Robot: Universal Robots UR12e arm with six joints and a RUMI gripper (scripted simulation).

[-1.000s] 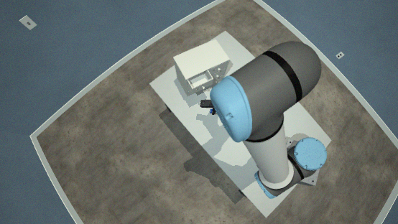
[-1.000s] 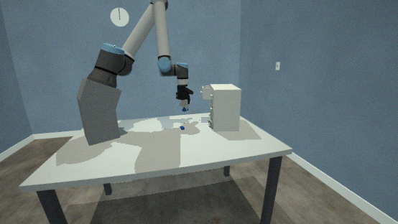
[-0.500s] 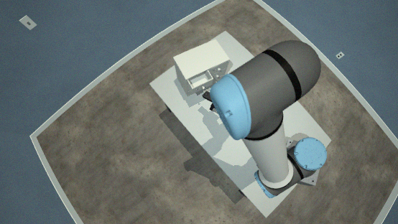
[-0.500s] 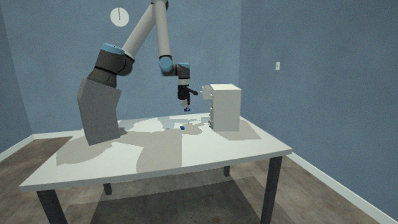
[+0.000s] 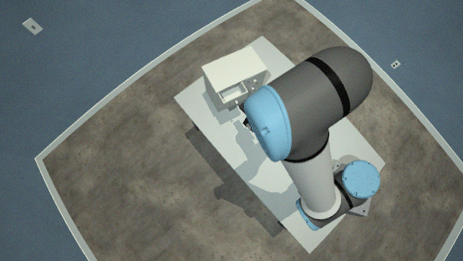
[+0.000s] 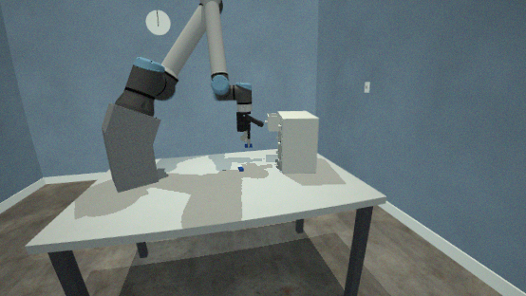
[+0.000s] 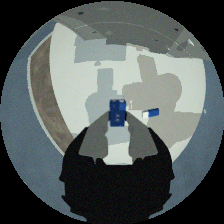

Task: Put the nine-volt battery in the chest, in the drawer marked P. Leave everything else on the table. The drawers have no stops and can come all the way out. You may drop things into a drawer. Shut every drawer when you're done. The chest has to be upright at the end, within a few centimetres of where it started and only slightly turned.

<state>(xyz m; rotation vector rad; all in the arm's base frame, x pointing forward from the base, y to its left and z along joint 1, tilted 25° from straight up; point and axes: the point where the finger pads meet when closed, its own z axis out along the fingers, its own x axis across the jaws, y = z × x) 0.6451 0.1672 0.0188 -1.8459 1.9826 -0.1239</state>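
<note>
Top view: a white rectangular table [image 5: 267, 177] [image 6: 209, 199] [image 7: 65, 65] is set on a mottled brown floor [image 5: 125, 167] [image 6: 19, 213] [image 7: 42, 75], enclosed by blue walls [image 5: 83, 38] [image 6: 418, 104] [image 7: 15, 130] with pale skirting. Two small pale plates are fixed to the walls. A cream box-shaped chest [image 5: 234, 69] [image 6: 299, 142] is stood upright at one end; one upper drawer [image 5: 232, 93] [image 6: 272, 121] is pulled out, its label not legible. The black two-jaw gripper [image 5: 247, 124] [image 6: 248, 142] [image 7: 117, 111] is mostly hidden by the grey, blue-capped arm [image 5: 309, 100] [image 6: 216, 43].

Exterior view: a round white clock [image 6: 158, 22] is mounted on the wall. The table is carried on dark legs and crossed by shadows. The gripper is held above the table, in front of the chest and lower than the open drawer, with blue seen at its fingertips. A small blue block [image 6: 241, 169] [image 7: 151, 113] is laid on the table, apart from the gripper.

Wrist view: the jaws are nearly closed, with the blue rectangular nine-volt battery [image 7: 117, 113] gripped between the fingertips, off the table and outside the drawer. The small block, blue with a white end, is seen to the right of the battery in the picture.
</note>
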